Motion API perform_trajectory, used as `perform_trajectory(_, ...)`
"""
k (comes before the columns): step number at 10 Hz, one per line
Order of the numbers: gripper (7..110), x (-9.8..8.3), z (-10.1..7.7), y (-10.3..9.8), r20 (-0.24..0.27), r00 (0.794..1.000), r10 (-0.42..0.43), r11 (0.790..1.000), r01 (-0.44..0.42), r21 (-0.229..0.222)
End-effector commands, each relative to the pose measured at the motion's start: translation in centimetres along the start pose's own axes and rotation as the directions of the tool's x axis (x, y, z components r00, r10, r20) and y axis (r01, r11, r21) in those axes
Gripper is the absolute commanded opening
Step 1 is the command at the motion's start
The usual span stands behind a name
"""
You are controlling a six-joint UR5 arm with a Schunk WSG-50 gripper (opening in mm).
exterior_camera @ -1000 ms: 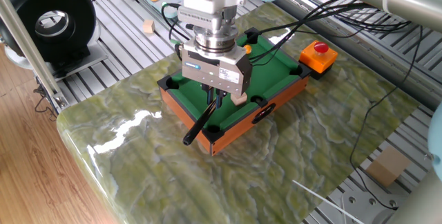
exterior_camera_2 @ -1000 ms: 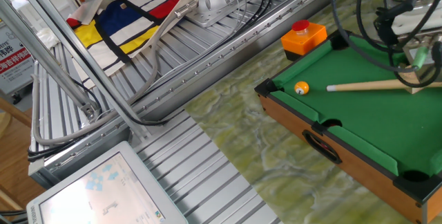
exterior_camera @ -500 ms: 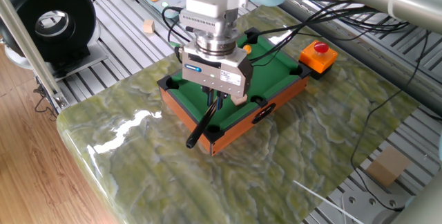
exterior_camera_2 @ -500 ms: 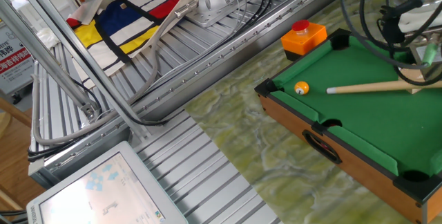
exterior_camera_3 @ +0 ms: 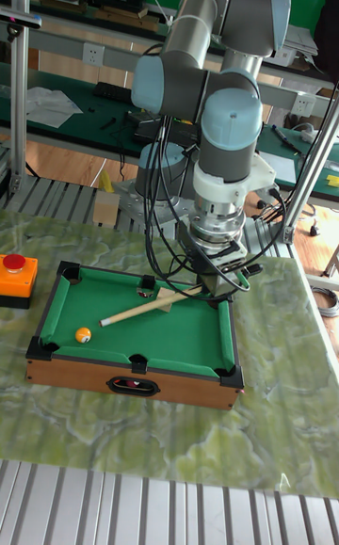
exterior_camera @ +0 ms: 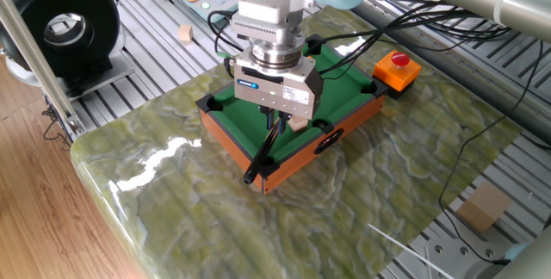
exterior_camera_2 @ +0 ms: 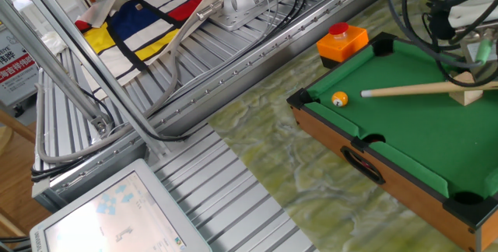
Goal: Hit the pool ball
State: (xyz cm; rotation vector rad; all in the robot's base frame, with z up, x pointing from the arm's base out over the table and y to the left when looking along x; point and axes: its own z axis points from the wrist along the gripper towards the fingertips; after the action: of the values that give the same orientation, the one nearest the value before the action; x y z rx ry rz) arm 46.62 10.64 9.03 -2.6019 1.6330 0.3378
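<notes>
Tall fixed view: pool ball (exterior_camera_3: 83, 334) sits on the green felt of the mini pool table (exterior_camera_3: 132, 377), near the left end rail. Cue stick (exterior_camera_3: 151, 305) lies just beyond, tip close to the ball but apart. Behind, end effector (exterior_camera_3: 215, 283) is pinching the cue's butt end. Judgement: push straight along the cue's axis, tip kept low and centred on the ball.

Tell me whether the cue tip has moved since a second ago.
Yes. The cue tip has slid closer to the pool ball, which sits unmoved near the table's corner pocket.
</notes>
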Motion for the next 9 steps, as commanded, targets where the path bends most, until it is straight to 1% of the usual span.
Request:
perform_trajectory(1, 7, -0.5, -0.4, -0.7, 0.017, 1.0, -0.015, 1.0, 0.014, 0.021)
perform_trajectory(2, 7, -0.4, -0.4, -0.7, 0.015, 1.0, -0.022, 1.0, 0.022, 0.022)
perform_trajectory(4, 7, 0.8, -0.5, -0.4, -0.022, 0.999, -0.042, 0.999, 0.042, 0.007)
perform_trajectory(6, 7, 0.9, -0.1, -0.7, -0.017, 0.999, -0.051, 0.999, 0.051, 0.017)
perform_trajectory(9, 7, 0.7, -0.1, -0.6, -0.011, 0.998, -0.061, 0.998, 0.061, 0.013)
